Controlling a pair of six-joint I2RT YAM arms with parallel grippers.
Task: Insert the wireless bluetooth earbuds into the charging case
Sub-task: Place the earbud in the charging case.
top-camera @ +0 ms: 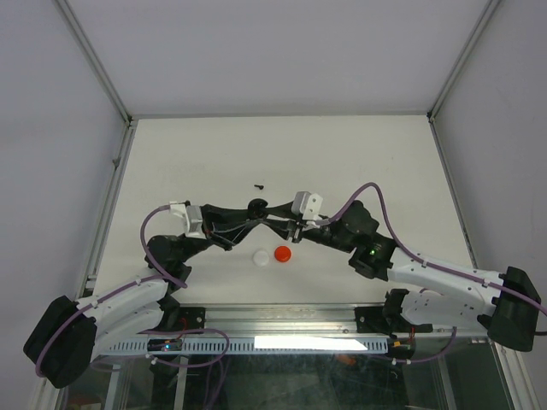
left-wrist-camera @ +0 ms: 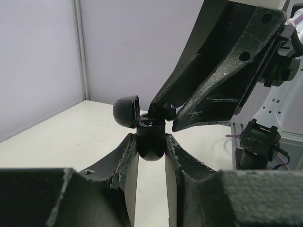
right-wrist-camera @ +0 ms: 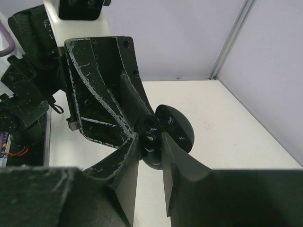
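Right wrist: black earbud half hidden

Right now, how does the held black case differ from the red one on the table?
The black charging case is gripped above the table in the left pincer; the red case lies on the table beside a white case. The black charging case's lid is open, the right pincer holding a black earbud at its mouth; the red case shows no raised lid. Both are small and rounded.
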